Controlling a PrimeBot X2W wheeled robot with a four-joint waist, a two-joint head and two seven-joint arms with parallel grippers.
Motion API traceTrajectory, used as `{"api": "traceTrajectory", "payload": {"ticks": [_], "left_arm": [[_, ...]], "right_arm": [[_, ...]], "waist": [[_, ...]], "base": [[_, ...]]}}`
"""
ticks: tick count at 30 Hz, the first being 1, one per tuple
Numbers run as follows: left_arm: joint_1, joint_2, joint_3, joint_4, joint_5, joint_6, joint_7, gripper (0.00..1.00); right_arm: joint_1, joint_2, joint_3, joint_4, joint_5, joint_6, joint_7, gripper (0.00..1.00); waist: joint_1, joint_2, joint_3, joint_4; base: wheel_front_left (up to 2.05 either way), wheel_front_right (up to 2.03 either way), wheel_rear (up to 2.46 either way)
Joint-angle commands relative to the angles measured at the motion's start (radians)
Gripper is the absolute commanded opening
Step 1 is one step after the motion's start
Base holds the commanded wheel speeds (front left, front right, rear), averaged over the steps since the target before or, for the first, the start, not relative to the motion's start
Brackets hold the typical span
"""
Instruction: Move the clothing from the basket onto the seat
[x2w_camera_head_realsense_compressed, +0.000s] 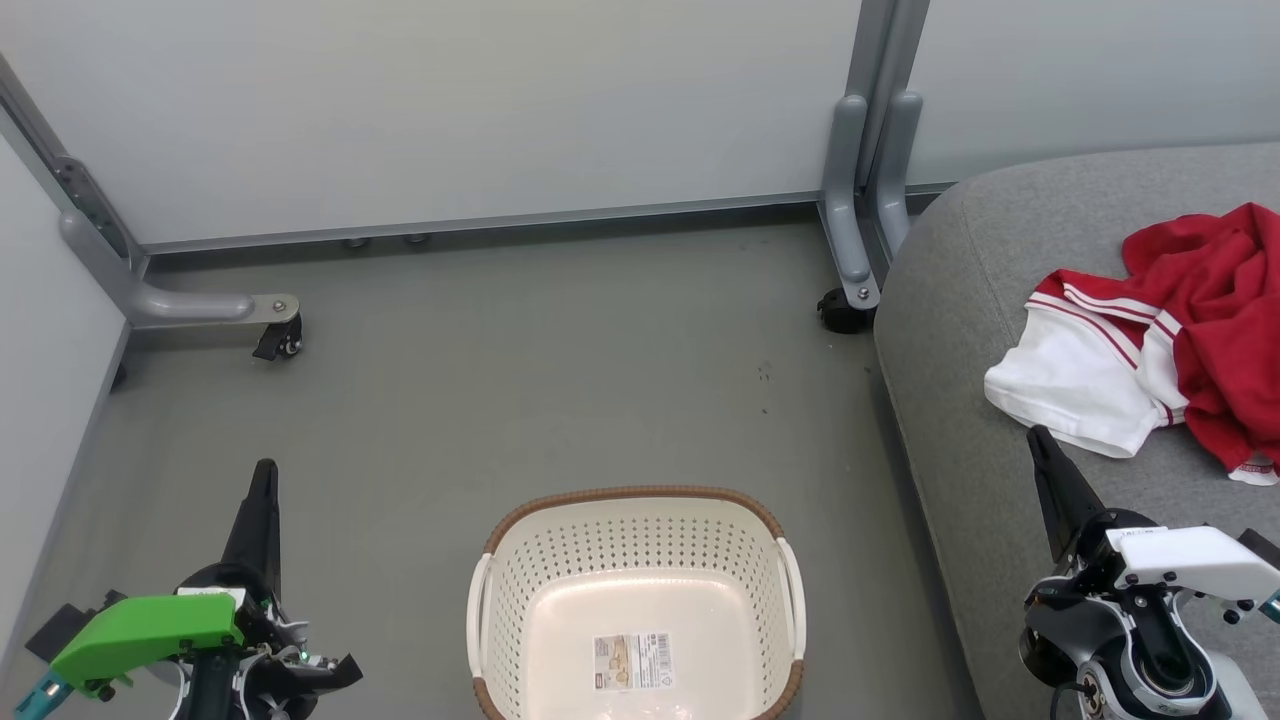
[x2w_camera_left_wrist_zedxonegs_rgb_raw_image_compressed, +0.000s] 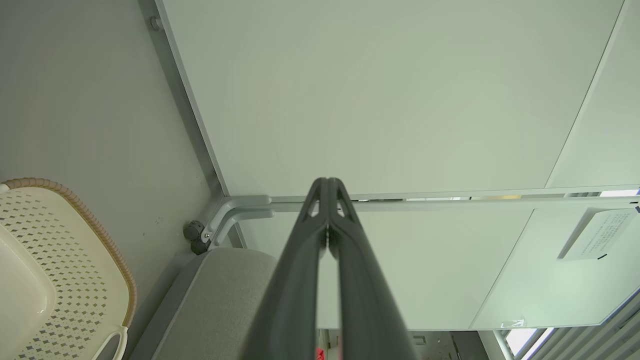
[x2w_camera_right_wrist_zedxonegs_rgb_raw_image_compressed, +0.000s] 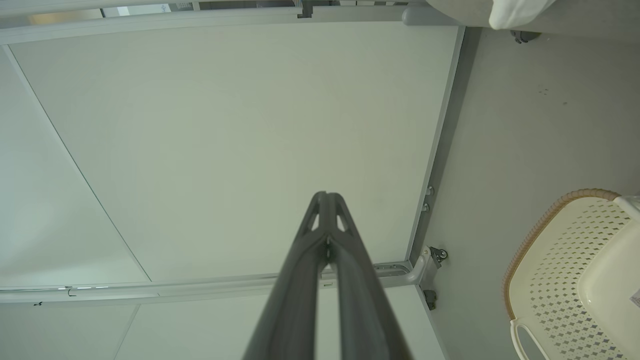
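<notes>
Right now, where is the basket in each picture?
Head view: basket at bottom centre, on the floor.
Left wrist view: basket at the lower left edge.
Right wrist view: basket in the lower right corner.
Shared landmark: the castor beside the seat.

Nothing printed is sharp enough to read as a word or a number. On the inner floor of the basket (x2w_camera_head_realsense_compressed: 760, 520) lies a rectangular sticker (x2w_camera_head_realsense_compressed: 632, 662) with a barcode toward one side and a brownish picture beside it; its lettering is too small to make out. In the left wrist view a white paper notice (x2w_camera_left_wrist_zedxonegs_rgb_raw_image_compressed: 597, 234) hangs on the pale wall panel (x2w_camera_left_wrist_zedxonegs_rgb_raw_image_compressed: 400, 100), well apart from the basket at the opposite edge; it carries several lines of fine grey print, none legible. Lower on that panel sits a small sticker (x2w_camera_left_wrist_zedxonegs_rgb_raw_image_compressed: 512, 323), its marks too blurred to read
</notes>
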Motion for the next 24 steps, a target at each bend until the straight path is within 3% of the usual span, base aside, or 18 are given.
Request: {"api": "traceTrajectory", "payload": {"ticks": [1,24], "left_arm": [[-0.011,0.000,0.003,-0.002,-0.003,-0.005,0.004,0.00],[-0.011,0.001,0.002,-0.002,-0.003,-0.005,0.004,0.00]], "right_arm": [[-0.007,-0.001,-0.003,0.003,0.002,0.000,0.007,0.00],[-0.008,0.007,-0.012,0.003,-0.009,0.000,0.014,0.00]], "waist": [[0.0000,0.0000,0.000,0.000],[0.0000,0.0000,0.000,0.000]], "base": [[0.00,0.00,0.00],[0.00,0.00,0.00]]}}
